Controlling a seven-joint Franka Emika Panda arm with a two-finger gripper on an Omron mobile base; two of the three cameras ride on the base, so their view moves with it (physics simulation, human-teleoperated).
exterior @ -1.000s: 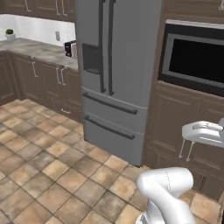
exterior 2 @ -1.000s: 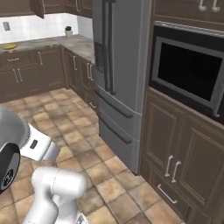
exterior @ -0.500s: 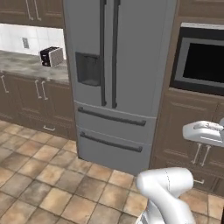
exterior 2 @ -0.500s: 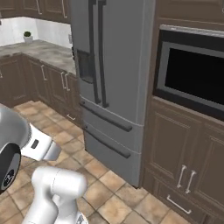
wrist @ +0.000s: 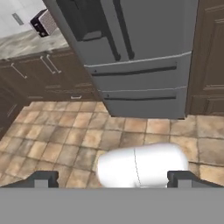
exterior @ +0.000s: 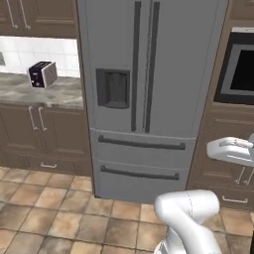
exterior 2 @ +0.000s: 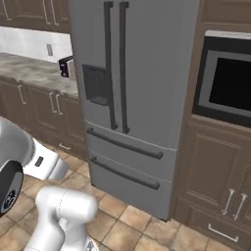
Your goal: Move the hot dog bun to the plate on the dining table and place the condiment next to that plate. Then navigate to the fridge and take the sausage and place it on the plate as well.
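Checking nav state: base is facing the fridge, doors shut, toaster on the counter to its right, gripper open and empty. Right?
One error: the toaster sits on the counter left of the fridge, not right, as the left base view shows. Fridge doors are shut; the gripper is open and empty.

Non-task items: toaster (exterior: 42,74), black and silver, sits on the marble bench (exterior: 49,94) against the white tiled backsplash (exterior: 44,52), left of the big appliance. Brown base cabinets (exterior: 34,131) with slim metal handles under that bench; brown wall cabinets (exterior: 34,17) above it. Built-in oven (exterior 2: 228,83) with black glass door, set into tall brown cabinetry on the right, panelled cabinet doors (exterior 2: 208,169) below it. Floor (exterior: 54,213) is tan and brown stone tile. A wall outlet (exterior 2: 49,49) shows on the backsplash.
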